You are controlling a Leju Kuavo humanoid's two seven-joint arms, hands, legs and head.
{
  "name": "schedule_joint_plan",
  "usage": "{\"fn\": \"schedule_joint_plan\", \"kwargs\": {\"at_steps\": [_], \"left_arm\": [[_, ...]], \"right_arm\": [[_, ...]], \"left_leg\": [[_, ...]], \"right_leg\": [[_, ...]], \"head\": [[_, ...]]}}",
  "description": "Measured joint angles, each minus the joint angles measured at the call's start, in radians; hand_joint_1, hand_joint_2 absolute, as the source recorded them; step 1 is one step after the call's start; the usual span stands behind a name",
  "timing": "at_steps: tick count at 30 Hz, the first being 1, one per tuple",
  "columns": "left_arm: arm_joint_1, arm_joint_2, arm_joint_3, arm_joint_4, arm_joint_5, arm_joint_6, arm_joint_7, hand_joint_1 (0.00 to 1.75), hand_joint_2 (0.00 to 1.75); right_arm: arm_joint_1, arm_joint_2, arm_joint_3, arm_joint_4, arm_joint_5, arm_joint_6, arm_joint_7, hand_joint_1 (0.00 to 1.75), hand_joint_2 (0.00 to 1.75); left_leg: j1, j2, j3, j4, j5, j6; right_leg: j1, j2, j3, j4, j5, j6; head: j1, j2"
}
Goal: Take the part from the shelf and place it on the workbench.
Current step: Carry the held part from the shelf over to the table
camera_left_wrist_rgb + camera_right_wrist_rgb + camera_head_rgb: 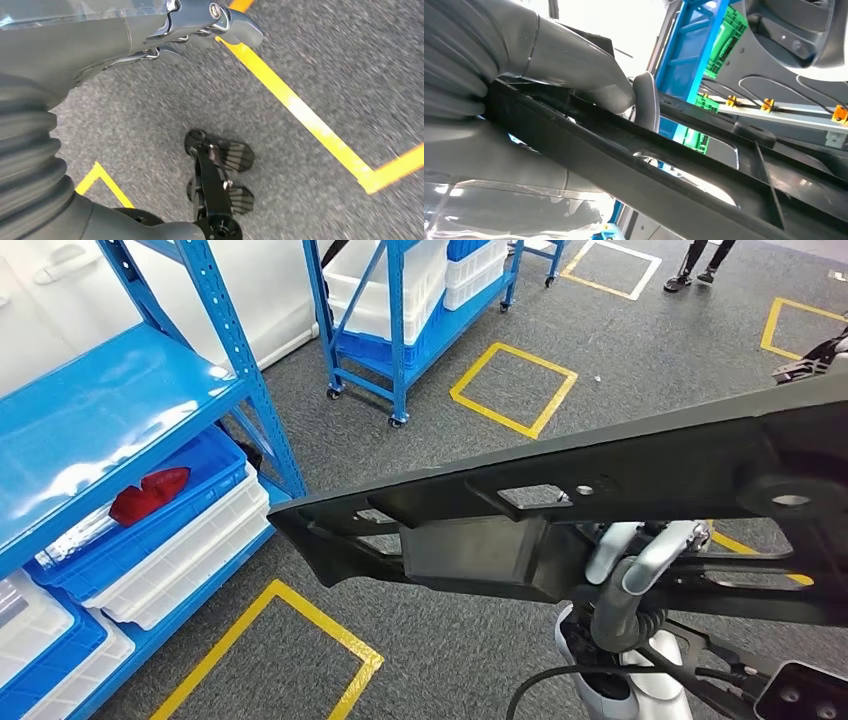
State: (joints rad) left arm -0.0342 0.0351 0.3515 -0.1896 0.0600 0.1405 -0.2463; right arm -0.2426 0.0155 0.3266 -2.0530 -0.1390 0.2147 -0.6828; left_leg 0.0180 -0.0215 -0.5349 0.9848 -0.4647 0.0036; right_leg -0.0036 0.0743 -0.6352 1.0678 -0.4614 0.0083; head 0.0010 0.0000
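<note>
A long black plastic part (600,490) stretches across the head view from the right edge toward the lower left, carried above the floor. My right hand (632,562) grips it from below, near its middle. In the right wrist view the thumb and fingers of the right hand (589,75) wrap over the rim of the part (649,170). My left hand (200,30) hangs above the grey carpet with its fingers loosely bent and nothing in it.
A blue shelf (120,410) stands at the left, with blue and white bins and a red item (150,495) in one bin. A second wheeled blue rack (400,320) stands behind. Yellow tape squares (513,388) mark the carpet. A person's feet (690,280) show at the far right.
</note>
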Motion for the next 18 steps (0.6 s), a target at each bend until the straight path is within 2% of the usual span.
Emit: {"fn": "schedule_joint_plan", "kwargs": {"at_steps": [2, 3, 4, 5, 6, 7, 9, 10, 11, 13, 15, 17, 18], "left_arm": [[0.003, -0.004, 0.004, 0.0, 0.003, 0.012, 0.009, 0.0, 1.75], [0.006, -0.006, 0.008, 0.0, 0.006, 0.017, 0.013, 0.0, 1.75], [0.007, -0.008, 0.013, 0.0, 0.008, 0.021, 0.016, 0.0, 1.75], [0.008, -0.009, 0.018, 0.0, 0.011, 0.025, 0.018, 0.0, 1.75], [0.007, -0.01, 0.022, 0.0, 0.013, 0.027, 0.019, 0.0, 1.75], [0.007, -0.011, 0.025, 0.0, 0.013, 0.028, 0.019, 0.0, 1.75], [0.007, -0.013, 0.029, 0.0, 0.013, 0.029, 0.019, 0.0, 1.75], [0.008, -0.014, 0.03, 0.0, 0.013, 0.029, 0.019, 0.0, 1.75], [0.008, -0.014, 0.031, 0.0, 0.012, 0.029, 0.018, 0.0, 1.75], [0.007, -0.014, 0.034, 0.0, 0.007, 0.027, 0.022, 0.0, 1.75], [0.007, -0.014, 0.036, 0.0, -0.001, 0.023, 0.029, 0.0, 1.75], [0.01, -0.014, 0.04, 0.0, -0.006, 0.019, 0.034, 0.0, 1.75], [0.012, -0.014, 0.041, 0.0, -0.008, 0.017, 0.034, 0.0, 1.75]], "right_arm": [[-0.011, 0.0, 0.001, 0.005, -0.005, 0.002, 0.001, 1.75, 1.75], [-0.014, 0.0, 0.002, 0.009, -0.006, 0.003, 0.002, 1.75, 1.75], [-0.015, 0.0, 0.002, 0.012, -0.007, 0.004, 0.002, 1.75, 1.75], [-0.017, 0.0, 0.002, 0.016, -0.008, 0.005, 0.003, 1.75, 1.75], [-0.02, 0.0, 0.004, 0.02, -0.008, 0.006, 0.003, 1.75, 1.75], [-0.024, 0.0, 0.005, 0.022, -0.009, 0.007, 0.004, 1.75, 1.75], [-0.031, 0.002, 0.01, 0.027, -0.009, 0.006, 0.005, 1.75, 1.75], [-0.033, 0.003, 0.011, 0.029, -0.008, 0.003, 0.005, 1.75, 1.75], [-0.034, 0.004, 0.013, 0.03, -0.007, -0.001, 0.006, 1.75, 1.75], [-0.034, 0.006, 0.018, 0.032, -0.001, -0.015, 0.005, 1.75, 1.75], [-0.033, 0.006, 0.022, 0.032, 0.003, -0.028, 0.003, 1.75, 1.75], [-0.026, 0.005, 0.024, 0.031, 0.004, -0.035, -0.001, 1.75, 1.75], [-0.02, 0.005, 0.024, 0.031, 0.005, -0.037, -0.002, 1.75, 1.75]], "left_leg": [[-0.003, 0.023, -0.001, -0.002, 0.001, 0.007], [-0.005, 0.035, -0.001, -0.002, 0.0, 0.008], [-0.006, 0.047, -0.001, -0.001, 0.0, 0.008], [-0.006, 0.059, -0.001, 0.0, -0.002, 0.008], [-0.006, 0.069, -0.001, 0.002, -0.004, 0.006], [-0.007, 0.077, 0.001, 0.003, -0.006, 0.004], [-0.011, 0.092, 0.004, 0.006, -0.012, -0.004], [-0.013, 0.099, 0.005, 0.007, -0.014, -0.009], [-0.015, 0.106, 0.007, 0.006, -0.015, -0.015], [-0.014, 0.118, 0.011, 0.005, -0.019, -0.026], [-0.01, 0.091, -0.001, 0.043, -0.05, -0.035], [-0.007, 0.045, -0.054, 0.163, -0.116, -0.041], [-0.006, 0.035, -0.087, 0.235, -0.146, -0.043]], "right_leg": [[-0.001, -0.049, -0.058, 0.123, -0.064, 0.005], [-0.004, -0.059, -0.089, 0.188, -0.089, 0.008], [-0.006, -0.064, -0.106, 0.226, -0.097, 0.01], [-0.008, -0.068, -0.108, 0.233, -0.089, 0.011], [-0.009, -0.072, -0.086, 0.192, -0.062, 0.011], [-0.009, -0.085, -0.045, 0.118, -0.028, 0.009], [-0.001, -0.124, 0.024, -0.013, 0.011, -0.002], [0.003, -0.136, 0.04, -0.046, 0.017, -0.007], [0.008, -0.136, 0.041, -0.052, 0.013, -0.012], [0.006, -0.116, 0.04, -0.059, 0.019, -0.022], [0.0, -0.097, 0.044, -0.069, 0.025, -0.033], [-0.001, -0.077, 0.046, -0.072, 0.028, -0.04], [0.0, -0.067, 0.045, -0.072, 0.028, -0.042]], "head": [[0.004, 0.0], [0.004, 0.0], [0.005, 0.0], [0.005, 0.0], [0.005, 0.0], [0.005, 0.0], [0.004, 0.0], [0.004, 0.0], [0.004, 0.0], [0.004, 0.0], [0.002, 0.0], [-0.001, 0.0], [-0.002, 0.0]]}}
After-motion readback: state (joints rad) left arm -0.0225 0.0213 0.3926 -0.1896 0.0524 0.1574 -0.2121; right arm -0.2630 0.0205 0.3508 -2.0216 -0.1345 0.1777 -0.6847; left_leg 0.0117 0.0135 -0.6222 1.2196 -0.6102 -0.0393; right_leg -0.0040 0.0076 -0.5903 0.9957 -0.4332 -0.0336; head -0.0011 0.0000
